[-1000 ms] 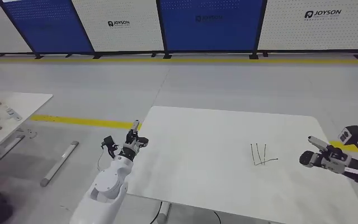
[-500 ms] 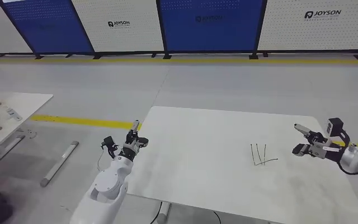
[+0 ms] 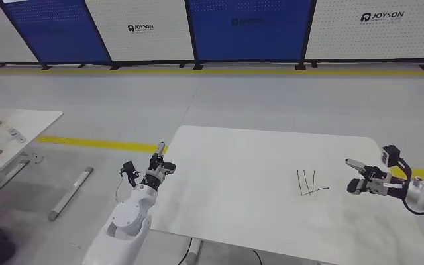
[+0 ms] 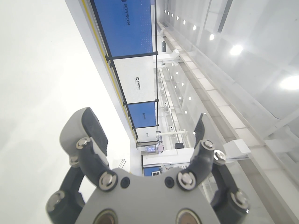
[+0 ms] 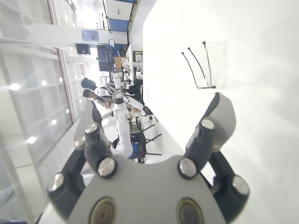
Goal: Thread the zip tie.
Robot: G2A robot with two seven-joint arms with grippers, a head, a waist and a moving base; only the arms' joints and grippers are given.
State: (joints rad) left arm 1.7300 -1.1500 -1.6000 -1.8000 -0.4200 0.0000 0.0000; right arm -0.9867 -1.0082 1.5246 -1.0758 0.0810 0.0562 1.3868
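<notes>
Grey floor (image 3: 265, 99), yellow line (image 3: 93, 143); blue and white partition panels (image 3: 250, 30) behind; side table (image 3: 36, 122) left.

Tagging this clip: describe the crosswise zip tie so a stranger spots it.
On the white table, near the right claw, lie black zip ties. Three run side by side; the crosswise zip tie lies along their near ends, pointing at the claw.
</notes>
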